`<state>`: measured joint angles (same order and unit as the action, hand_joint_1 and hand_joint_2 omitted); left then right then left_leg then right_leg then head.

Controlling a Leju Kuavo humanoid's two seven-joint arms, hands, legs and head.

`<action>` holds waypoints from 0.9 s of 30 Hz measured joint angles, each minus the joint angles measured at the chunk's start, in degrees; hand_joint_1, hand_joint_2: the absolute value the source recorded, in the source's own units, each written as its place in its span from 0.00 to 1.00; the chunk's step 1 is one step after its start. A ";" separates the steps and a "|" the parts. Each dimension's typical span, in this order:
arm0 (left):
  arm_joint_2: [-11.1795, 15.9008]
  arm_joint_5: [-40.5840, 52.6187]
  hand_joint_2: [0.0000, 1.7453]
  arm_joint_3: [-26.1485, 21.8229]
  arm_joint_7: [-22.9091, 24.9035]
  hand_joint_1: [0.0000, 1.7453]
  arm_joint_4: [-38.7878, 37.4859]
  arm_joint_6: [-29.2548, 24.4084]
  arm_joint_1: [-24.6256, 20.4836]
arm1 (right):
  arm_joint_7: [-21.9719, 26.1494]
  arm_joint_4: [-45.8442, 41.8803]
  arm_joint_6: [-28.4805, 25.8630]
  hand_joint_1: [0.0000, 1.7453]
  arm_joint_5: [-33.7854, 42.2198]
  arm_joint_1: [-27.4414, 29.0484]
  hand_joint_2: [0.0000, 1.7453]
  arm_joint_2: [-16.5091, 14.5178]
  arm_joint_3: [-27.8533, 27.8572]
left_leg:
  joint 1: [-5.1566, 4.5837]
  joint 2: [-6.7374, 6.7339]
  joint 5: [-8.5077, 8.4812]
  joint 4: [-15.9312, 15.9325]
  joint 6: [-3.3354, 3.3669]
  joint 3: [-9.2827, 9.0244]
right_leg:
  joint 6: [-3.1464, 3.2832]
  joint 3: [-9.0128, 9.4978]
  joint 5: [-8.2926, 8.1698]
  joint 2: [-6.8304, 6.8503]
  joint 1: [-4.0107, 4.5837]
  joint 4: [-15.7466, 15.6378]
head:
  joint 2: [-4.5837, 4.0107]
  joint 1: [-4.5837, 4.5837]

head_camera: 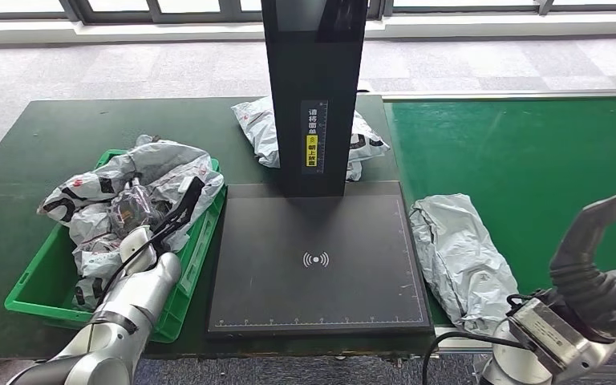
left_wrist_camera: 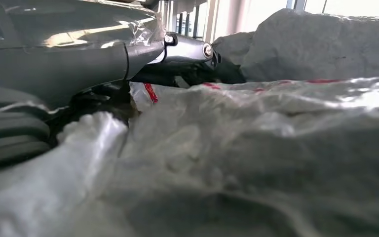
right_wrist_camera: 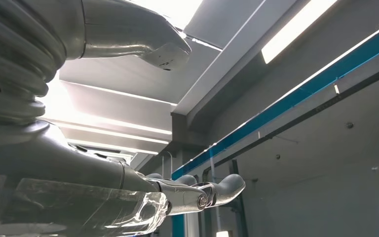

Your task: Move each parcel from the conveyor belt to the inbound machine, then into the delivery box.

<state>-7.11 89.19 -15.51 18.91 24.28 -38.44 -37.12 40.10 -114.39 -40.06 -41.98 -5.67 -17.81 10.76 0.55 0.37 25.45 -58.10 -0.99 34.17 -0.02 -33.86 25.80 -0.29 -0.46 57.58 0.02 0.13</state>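
Resting among the crumpled grey parcels [head_camera: 140, 180] in your green delivery box [head_camera: 36, 293], your left hand [head_camera: 140, 216] shows no readable grip. Your right hand [head_camera: 589, 261] is raised, released, beside a grey parcel [head_camera: 457, 253] lying between scanner plate [head_camera: 317, 261] and conveyor belt [head_camera: 529, 152].

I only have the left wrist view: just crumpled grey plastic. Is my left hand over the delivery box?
Observer: Yes. The head view shows the left hand down among grey plastic parcels piled in the green plastic crate.
Operator: Is the scanner plate free?
Observer: The flat black scanner plate has nothing on it.
Operator: Next parcel?
Observer: A crumpled grey plastic parcel lies right of the plate, at the green conveyor belt's edge; the right hand is open nearby.
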 joint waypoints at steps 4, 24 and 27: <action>-0.46 -0.72 0.00 -0.13 -2.67 0.00 2.79 -1.37 1.54 | -0.01 -0.01 0.00 0.00 0.09 0.03 1.00 0.00 0.05 | 0.00 -0.02 0.00 0.00 0.00 0.00 | 0.00 -0.03 0.00 -0.02 0.00 0.00 | 0.00 0.00; -10.45 -1.20 0.00 0.87 -10.77 0.00 42.22 -1.69 20.00 | -0.01 -0.75 -0.02 0.00 0.48 0.87 1.00 0.02 4.09 | 0.00 -0.07 0.08 -0.01 0.06 0.05 | -0.03 -0.11 0.03 -0.06 -0.01 -0.03 | 0.00 0.00; -11.13 -1.22 0.00 1.16 -10.78 0.00 45.27 -1.69 21.21 | -0.01 -0.86 -0.02 0.00 0.48 0.94 1.00 0.02 4.38 | 0.00 -0.07 0.08 0.00 0.05 0.05 | -0.03 -0.11 0.03 -0.06 0.01 -0.03 | 0.00 0.00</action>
<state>-18.24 87.97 -14.35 8.13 69.55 -40.13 -15.91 40.09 -115.25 -40.09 -41.51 -4.73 -17.79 15.14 0.55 0.30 25.53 -58.10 -0.94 34.22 -0.05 -33.96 25.83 -0.35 -0.45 57.55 0.02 0.13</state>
